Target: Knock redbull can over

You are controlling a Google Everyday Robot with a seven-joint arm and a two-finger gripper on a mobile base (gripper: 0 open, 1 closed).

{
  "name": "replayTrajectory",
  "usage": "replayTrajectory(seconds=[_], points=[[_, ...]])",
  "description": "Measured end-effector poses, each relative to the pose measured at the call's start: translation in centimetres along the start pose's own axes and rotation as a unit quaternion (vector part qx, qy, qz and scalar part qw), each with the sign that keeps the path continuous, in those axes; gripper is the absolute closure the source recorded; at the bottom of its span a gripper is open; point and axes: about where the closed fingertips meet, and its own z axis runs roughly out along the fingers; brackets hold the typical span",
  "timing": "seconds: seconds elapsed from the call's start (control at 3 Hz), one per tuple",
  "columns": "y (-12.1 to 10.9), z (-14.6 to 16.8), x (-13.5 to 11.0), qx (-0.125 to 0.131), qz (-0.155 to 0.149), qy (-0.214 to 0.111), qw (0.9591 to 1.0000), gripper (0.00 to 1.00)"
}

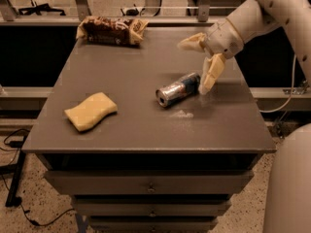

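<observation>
The redbull can (179, 89) is lying on its side on the table (136, 62), a bit right of middle. The gripper (203, 58) hangs just beside its far end, fingers (212, 74) spread wide, holding nothing. If that lower finger clips the can, I'd guess it rolls toward the edge.

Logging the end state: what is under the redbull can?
The redbull can lies on its side directly on the bare table; nothing shows beneath it, though its contact line is hidden. The gripper, open, hangs close by its bottom end.
</observation>
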Motion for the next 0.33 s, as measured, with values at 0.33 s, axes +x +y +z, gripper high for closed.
replayTrajectory(seconds=[0.33], points=[[-0.48, -4.91, -1.07, 0.054, 0.033, -0.083, 0.9945, 0.00]])
